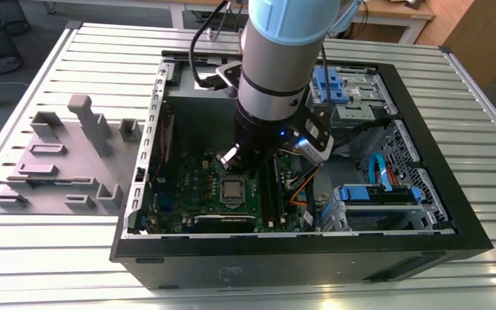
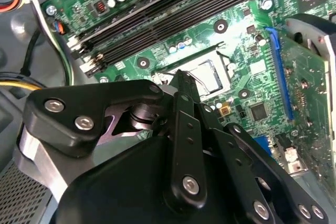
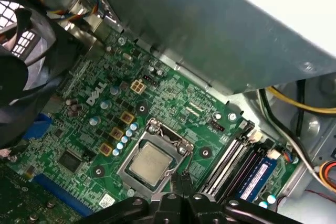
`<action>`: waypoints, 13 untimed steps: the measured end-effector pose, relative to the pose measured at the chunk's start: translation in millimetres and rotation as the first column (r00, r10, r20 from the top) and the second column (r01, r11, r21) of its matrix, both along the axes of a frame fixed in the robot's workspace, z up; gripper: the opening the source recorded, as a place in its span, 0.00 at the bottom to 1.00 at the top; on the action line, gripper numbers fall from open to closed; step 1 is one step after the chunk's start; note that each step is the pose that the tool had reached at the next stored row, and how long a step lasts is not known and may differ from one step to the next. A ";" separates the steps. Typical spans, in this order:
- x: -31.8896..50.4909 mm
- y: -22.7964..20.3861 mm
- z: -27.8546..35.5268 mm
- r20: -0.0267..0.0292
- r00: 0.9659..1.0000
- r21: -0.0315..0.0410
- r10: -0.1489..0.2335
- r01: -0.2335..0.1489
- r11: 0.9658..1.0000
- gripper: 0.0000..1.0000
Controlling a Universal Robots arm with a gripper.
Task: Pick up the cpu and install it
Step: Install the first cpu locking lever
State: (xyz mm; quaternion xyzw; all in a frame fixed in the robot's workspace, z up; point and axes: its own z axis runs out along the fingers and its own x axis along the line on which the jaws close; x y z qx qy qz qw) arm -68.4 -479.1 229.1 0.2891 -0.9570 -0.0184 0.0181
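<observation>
The cpu (image 3: 149, 163) is a small square chip with a silvery top, lying flat in its metal socket frame (image 3: 163, 140) on the green motherboard (image 3: 89, 129). In the exterior view the cpu (image 1: 232, 189) sits mid-board inside the open computer case (image 1: 299, 248). My gripper (image 3: 181, 178) hangs just beside the socket's edge, shut, its black fingertips pressed together with nothing visible between them. In the second wrist view the black fingers (image 2: 184, 108) cover part of the socket (image 2: 210, 74). The arm's wrist (image 1: 274, 97) stands directly over the board.
Grey fixture blocks (image 1: 67, 161) lie on the slatted table at the exterior view's left. Black memory slots (image 3: 231, 163) run beside the socket. A fan (image 3: 21, 51), a grey power-supply box (image 3: 220, 30), loose cables (image 3: 294, 106) and blue drive brackets (image 1: 377, 194) crowd the case.
</observation>
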 end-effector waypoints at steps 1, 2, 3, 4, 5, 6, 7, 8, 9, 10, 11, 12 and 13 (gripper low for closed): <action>-0.1 -0.2 -0.5 0.000 1.000 -0.005 -0.003 0.003 1.000 0.11; -0.1 -0.2 -1.0 0.001 1.000 -0.009 -0.006 0.006 1.000 0.11; -0.1 -0.3 -1.5 0.002 1.000 -0.013 -0.010 0.010 1.000 0.11; -0.1 -0.3 -2.0 0.004 1.000 -0.015 -0.016 0.016 1.000 0.11; -0.1 -0.4 -2.5 0.006 1.000 -0.016 -0.023 0.023 1.000 0.11; -0.1 -0.4 -3.0 0.007 1.000 -0.017 -0.030 0.030 0.999 0.11; -0.1 -0.4 -3.6 0.008 0.999 -0.018 -0.039 0.039 0.999 0.11; -0.1 -0.4 -4.3 0.009 0.999 -0.019 -0.047 0.047 0.999 0.11; -0.1 -0.4 -4.9 0.010 0.998 -0.019 -0.056 0.056 0.998 0.11; -0.1 -0.4 -5.1 0.010 0.998 -0.020 -0.062 0.062 0.998 0.11; -0.1 -0.4 -5.1 0.010 0.998 -0.020 -0.063 0.063 0.998 0.11; -0.1 -0.4 -5.1 0.010 0.998 -0.020 -0.064 0.064 0.998 0.11; -0.1 -0.4 -5.1 0.010 0.998 -0.020 -0.064 0.064 0.998 0.11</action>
